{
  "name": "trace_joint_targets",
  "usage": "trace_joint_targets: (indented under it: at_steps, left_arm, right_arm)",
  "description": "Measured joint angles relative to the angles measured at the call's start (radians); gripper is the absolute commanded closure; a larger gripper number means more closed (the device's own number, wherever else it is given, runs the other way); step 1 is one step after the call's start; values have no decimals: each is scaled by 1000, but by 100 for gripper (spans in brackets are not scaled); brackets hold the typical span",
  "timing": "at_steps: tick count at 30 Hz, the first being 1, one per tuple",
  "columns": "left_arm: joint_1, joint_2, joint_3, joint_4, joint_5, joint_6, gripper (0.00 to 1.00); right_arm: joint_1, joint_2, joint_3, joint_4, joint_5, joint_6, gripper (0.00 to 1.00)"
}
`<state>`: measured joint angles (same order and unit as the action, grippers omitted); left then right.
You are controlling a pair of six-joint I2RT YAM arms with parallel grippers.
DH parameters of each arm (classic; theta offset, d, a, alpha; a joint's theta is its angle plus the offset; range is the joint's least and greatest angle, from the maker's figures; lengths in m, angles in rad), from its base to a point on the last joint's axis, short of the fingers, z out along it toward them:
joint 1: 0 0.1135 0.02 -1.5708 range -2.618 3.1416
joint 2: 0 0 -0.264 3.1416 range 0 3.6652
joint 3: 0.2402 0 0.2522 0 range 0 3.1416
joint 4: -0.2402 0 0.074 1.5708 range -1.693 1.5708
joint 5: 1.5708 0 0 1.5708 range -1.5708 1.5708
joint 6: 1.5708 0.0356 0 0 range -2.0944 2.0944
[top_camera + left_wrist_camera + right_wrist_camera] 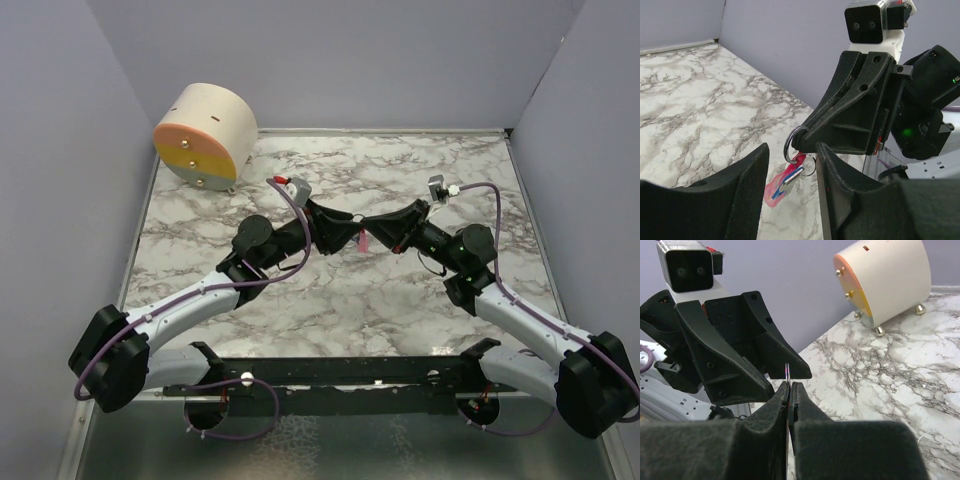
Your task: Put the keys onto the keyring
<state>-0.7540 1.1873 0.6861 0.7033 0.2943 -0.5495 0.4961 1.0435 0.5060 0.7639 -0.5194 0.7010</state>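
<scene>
I'm looking down on a grey-veined marble tabletop [400,300] boxed in by lavender walls [380,60]. A cream drum [210,125] with an orange-and-yellow face sits on small gold feet in the upper left of the overhead frame.

Both arms meet nose to nose at the middle of that frame. On my right wrist feed, the right gripper [789,386] is pressed fully together at lower centre, and a thin sliver of the keyring [787,144] sticks up edge-on from between its tips. On my left wrist feed, that ring is pinched at the tip of the right gripper, just left of centre.

The pink key [774,192] hangs under it, slanting toward the lower left, with the blue tag [789,177] lying across it. The key is threaded on.

The left gripper [792,150] has its jaws apart. The ring and the key hang in the gap between them, and I can't see either pad clamping anything.
</scene>
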Motion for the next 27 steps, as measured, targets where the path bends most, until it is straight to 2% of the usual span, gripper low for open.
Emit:
trace_joint_targets:
  at_steps: [3,11,13,17,18,22,27]
  left_arm:
    - [0,5,5,5,13,-7,61]
    - [1,5,5,23,34,-23,81]
    - [4,5,5,26,35,-26,83]
    - [6,5,5,31,35,-29,83]
    - [6,4,5,33,35,-31,82]
    - [6,4,5,39,37,-33,65]
    - [6,-2,5,47,42,-39,62]
  right_arm:
    - [0,1,0,3,-3,5,99]
    - [-1,8,0,21,-3,11,99]
    - [-1,11,0,27,-4,13,99]
    - [-1,11,0,32,-3,14,99]
    - [-1,11,0,34,-3,14,99]
    - [-1,14,1,45,-5,20,99]
    - [-1,23,1,45,-10,21,99]
